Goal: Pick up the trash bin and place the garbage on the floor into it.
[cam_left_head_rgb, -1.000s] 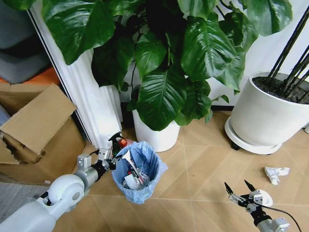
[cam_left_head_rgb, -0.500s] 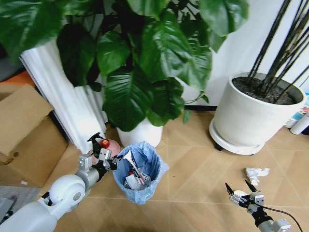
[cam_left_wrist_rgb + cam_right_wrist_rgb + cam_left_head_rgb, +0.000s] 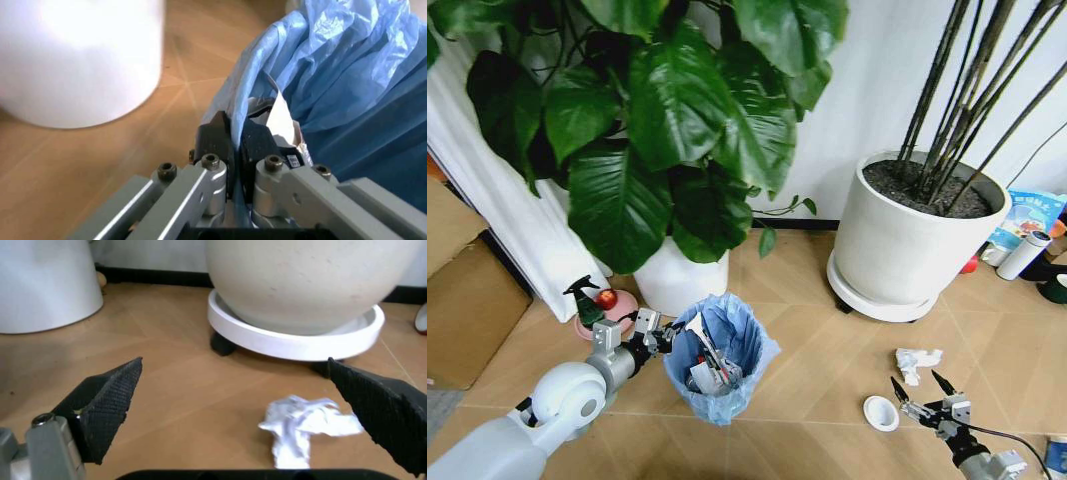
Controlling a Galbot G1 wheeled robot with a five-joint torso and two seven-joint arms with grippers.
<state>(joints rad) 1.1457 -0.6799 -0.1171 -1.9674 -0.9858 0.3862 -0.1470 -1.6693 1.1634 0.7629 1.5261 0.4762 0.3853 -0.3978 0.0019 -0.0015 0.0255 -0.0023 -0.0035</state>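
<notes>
Left pincer [image 3: 659, 338] clenched on the near rim of the trash bin [image 3: 719, 358], fingers [image 3: 220, 137] pinching the light-blue liner and rim together, so best kept firmly closed and level to avoid spilling the scraps already inside. Bin low over the floor [image 3: 807, 300] beside the white plant pot [image 3: 677, 282], whether resting or lifted hard to tell. Right pincer [image 3: 924, 397] released, jaws spread wide, low over the floor between a small white disc [image 3: 880, 413] and the crumpled white paper [image 3: 303, 426], which lies just ahead near the large pot on its wheeled saucer [image 3: 293, 335]. For a clean pick: centre the open jaws over the paper, descend nearly to the boards, close on the bulkiest fold rather than a loose edge. Probably wise to bring the bin close to shorten the carry.
</notes>
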